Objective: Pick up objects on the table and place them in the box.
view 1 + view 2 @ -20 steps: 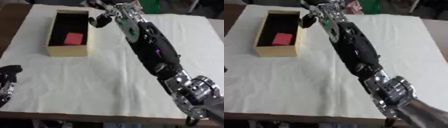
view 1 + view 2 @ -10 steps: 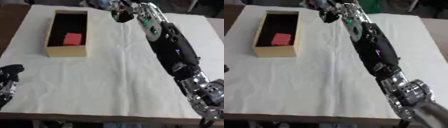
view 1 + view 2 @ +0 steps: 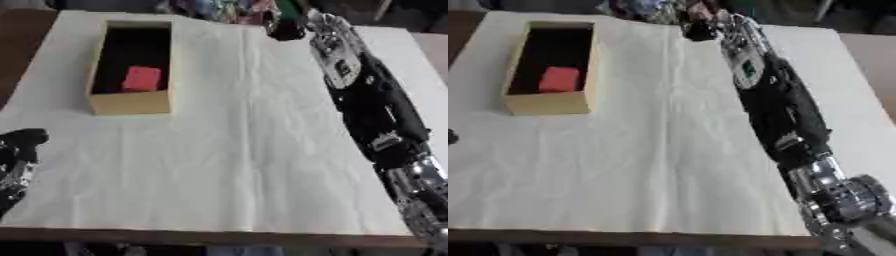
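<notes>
So, taking the scene part by part:

Box: your wooden box [image 3: 131,102] sits at the far left of the cloth-covered table [image 3: 227,165], open side up, so anything lowered from above drops straight in.

Red block: the red block [image 3: 142,78] lies inside the box near its front wall, so that item looks finished.

Right hand: your right hand [image 3: 287,29] is stretched to the far edge of the table, well apart from the box, having drawn back from it.

Right fingers: they look curled round something dark, but the view is blurred there and you cannot tell whether they hold it or are merely clenched.

Left hand: your left hand [image 3: 19,150] rests at the lower left corner, fingers relaxed and holding nothing, parked clear of the path to the box.

Next move, as a judgement: if the right hand does hold an object, you carry it leftward across the cloth to above the open box; the arm's long reach makes the box rim the thing to watch.
</notes>
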{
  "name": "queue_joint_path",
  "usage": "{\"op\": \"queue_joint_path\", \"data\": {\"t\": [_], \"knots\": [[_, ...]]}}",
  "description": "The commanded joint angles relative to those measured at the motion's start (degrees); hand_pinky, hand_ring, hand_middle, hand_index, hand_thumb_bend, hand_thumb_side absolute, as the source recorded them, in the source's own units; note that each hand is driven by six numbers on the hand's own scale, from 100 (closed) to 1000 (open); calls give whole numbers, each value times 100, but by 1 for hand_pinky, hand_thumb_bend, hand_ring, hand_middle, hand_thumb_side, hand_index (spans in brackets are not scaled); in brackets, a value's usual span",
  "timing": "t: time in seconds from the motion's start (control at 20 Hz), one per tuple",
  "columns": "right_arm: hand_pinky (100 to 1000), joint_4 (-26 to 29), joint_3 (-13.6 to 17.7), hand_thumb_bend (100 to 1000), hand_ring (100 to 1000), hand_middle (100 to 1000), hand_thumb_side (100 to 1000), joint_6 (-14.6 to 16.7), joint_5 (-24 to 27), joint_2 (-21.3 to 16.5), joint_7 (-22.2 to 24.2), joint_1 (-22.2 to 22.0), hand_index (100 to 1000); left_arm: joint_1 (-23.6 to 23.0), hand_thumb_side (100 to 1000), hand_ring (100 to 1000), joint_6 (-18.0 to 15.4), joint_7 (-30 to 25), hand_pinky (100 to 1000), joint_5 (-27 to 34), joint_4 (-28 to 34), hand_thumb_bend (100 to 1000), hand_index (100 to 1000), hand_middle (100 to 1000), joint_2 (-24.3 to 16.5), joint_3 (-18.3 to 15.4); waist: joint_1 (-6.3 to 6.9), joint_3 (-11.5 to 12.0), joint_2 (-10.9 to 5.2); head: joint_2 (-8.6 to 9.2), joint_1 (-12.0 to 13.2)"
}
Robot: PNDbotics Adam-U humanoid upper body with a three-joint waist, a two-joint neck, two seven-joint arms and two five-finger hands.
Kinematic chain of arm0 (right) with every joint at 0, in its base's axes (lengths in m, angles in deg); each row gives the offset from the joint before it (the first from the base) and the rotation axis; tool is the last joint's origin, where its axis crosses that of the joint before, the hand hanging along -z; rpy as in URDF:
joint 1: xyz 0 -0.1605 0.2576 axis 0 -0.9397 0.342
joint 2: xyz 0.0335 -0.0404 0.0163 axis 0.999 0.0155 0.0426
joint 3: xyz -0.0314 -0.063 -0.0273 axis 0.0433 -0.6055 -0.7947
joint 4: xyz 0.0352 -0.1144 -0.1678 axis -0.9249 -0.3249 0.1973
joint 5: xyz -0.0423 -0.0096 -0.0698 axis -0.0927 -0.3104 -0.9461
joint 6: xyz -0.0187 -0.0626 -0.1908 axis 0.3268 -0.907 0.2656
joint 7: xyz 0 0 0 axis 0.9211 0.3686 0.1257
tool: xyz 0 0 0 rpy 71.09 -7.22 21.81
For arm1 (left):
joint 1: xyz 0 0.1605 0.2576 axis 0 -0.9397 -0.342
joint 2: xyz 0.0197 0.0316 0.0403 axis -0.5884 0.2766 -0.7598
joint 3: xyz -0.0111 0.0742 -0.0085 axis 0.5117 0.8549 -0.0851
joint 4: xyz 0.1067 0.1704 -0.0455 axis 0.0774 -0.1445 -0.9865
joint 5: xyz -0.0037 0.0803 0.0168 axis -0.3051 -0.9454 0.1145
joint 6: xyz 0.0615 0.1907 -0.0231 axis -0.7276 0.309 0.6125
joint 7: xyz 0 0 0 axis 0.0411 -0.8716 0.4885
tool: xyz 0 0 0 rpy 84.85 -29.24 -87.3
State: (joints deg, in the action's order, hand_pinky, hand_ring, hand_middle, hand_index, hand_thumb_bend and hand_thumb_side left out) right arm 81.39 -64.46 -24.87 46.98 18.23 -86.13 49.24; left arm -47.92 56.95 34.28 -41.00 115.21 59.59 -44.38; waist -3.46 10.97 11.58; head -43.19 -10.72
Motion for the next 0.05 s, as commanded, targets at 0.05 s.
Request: {"op": "queue_joint_path", "data": {"t": [0.05], "knots": [[834,-31,227,100,1000,917,100,-59,543,-232,-580,18,1000,23,343,828,4,28,1000,-10,84,100,754,736,-89,-53,30,-18,-84,26,13]]}}
